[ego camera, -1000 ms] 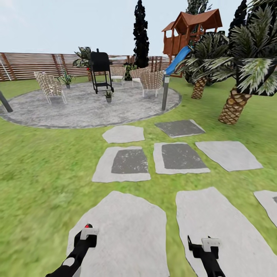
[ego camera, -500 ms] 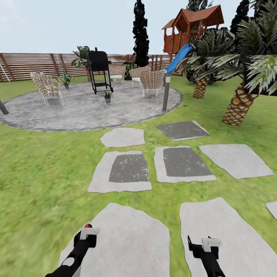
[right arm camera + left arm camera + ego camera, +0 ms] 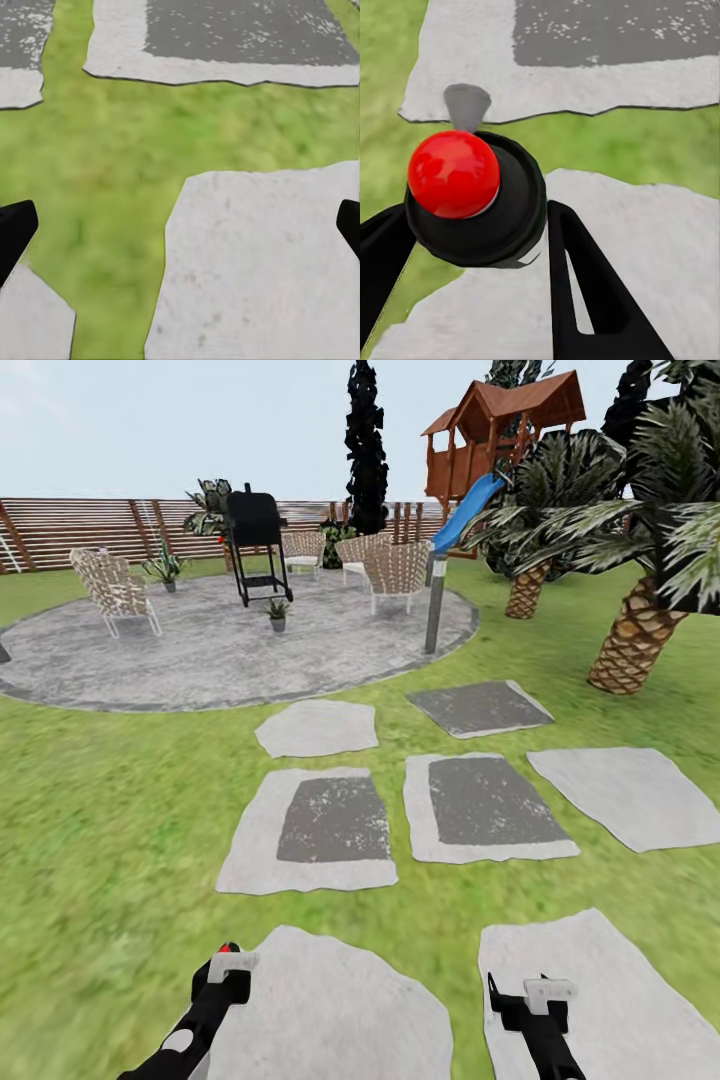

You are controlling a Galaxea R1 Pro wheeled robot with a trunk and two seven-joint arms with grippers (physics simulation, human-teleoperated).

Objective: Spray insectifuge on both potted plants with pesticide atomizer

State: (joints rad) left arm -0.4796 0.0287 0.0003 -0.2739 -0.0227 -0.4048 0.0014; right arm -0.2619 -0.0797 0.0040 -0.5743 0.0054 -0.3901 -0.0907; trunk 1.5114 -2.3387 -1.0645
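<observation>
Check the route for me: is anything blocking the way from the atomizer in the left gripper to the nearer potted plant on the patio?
Nothing visible does. The atomizer sits in the left gripper; stepping stones, lawn and bare patio lead to the nearer potted plant, with the grill just behind it.

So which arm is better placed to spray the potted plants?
Left. Its tool already grips the atomizer, red top up. The right tool is open, holding nothing. Both plants stand far ahead on the patio.
</observation>
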